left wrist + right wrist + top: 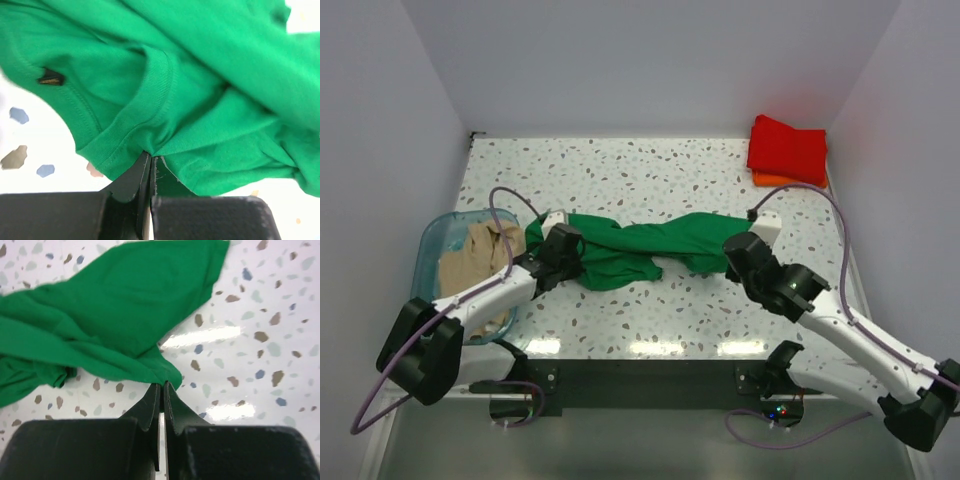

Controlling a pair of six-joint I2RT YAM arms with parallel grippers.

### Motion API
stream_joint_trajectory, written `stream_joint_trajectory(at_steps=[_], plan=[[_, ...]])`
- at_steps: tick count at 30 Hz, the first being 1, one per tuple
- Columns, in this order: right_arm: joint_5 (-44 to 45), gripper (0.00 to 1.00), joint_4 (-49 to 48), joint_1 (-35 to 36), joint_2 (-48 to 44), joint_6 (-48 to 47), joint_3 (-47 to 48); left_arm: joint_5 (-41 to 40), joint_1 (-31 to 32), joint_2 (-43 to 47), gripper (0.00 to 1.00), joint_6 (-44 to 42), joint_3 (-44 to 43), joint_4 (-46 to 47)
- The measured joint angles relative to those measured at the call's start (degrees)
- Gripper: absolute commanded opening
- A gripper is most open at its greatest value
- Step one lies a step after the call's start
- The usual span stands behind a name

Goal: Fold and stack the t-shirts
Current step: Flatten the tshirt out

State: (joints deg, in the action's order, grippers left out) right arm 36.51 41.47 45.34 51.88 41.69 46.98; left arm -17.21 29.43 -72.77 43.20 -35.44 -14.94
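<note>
Green t-shirt (640, 250), left gripper (150, 159), right gripper (162, 386) pinching it

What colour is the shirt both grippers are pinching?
The t-shirt is bright green; left wrist view shows it best.

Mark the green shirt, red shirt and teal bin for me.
green shirt (630, 250): top external view, bunched middle.
red shirt (788, 148): top external view, folded top face.
teal bin (426, 250): top external view, left wall.

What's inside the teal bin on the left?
A crumpled beige t-shirt lies in the teal bin. The left arm covers its near part, and the bin's floor beneath the cloth is hidden.
</note>
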Motion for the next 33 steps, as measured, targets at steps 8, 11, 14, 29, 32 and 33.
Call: stream_joint_trajectory(at_steps=[8, 11, 14, 29, 32, 33], plan=[[1.77, 0.00, 5.44, -8.87, -0.70, -6.80, 8.72, -0.26, 0.00, 6.40, 0.00, 1.22, 3.52, -3.21], [2.03, 0.00, 5.99, -12.81, 1.66, -9.68, 13.68, -0.55, -0.02, 8.31, 0.00, 1.22, 3.65, -5.14], [1.97, 0.00, 4.76, -16.85, 6.14, -12.52, 18.51, -1.31, -0.42, 10.71, 0.00, 1.18, 2.99, -7.56], [-2.99, 0.11, -1.53, -30.05, 55.71, -21.55, 70.20, 5.31, -20.70, -6.32, 0.40, -5.38, -15.19, -9.79], [-5.11, 0.48, -0.37, -31.23, 63.95, -21.42, 78.09, 7.34, -21.22, -7.78, 0.64, -6.16, -16.94, -9.42], [-6.14, 0.55, 0.07, -31.52, 65.99, -21.68, 79.84, 8.37, -21.22, -7.34, 0.66, -6.36, -16.98, -8.83]])
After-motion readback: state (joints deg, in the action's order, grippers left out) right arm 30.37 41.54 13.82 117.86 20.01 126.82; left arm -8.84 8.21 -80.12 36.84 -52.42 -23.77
